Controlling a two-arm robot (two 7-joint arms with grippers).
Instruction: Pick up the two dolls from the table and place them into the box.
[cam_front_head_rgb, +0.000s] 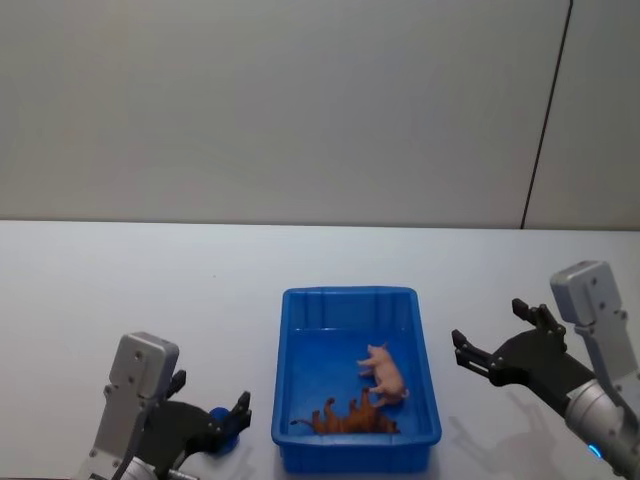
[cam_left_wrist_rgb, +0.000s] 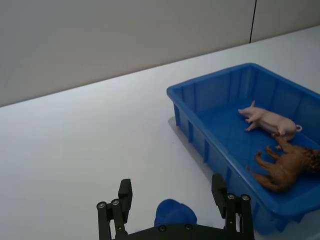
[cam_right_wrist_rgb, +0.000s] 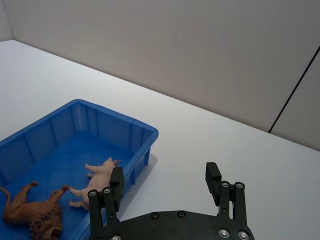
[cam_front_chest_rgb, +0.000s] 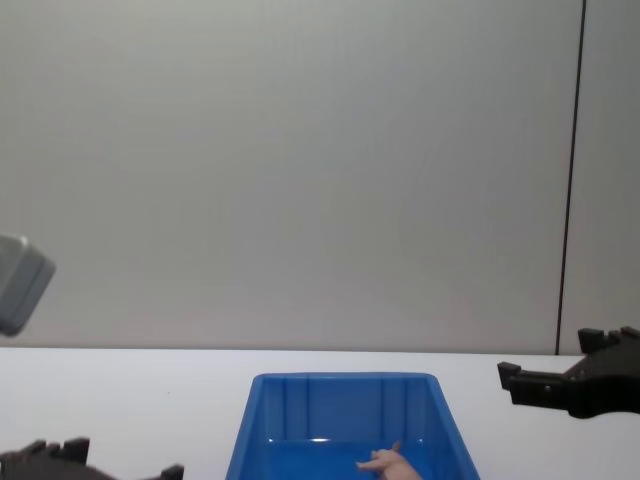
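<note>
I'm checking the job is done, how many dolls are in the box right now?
2. The pink pig lies on the floor of the box, toward its right side. The brown lion lies beside it, by the near wall. Both grippers, left and right, are open and empty.

Pink doll (cam_front_head_rgb: 384, 376), orange-brown doll (cam_front_head_rgb: 349, 418) inside box (cam_front_head_rgb: 349, 296)

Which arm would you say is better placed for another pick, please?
Neither: the pig doll and lion doll already lie in the blue box. Left gripper and right gripper flank it, open and empty.
</note>
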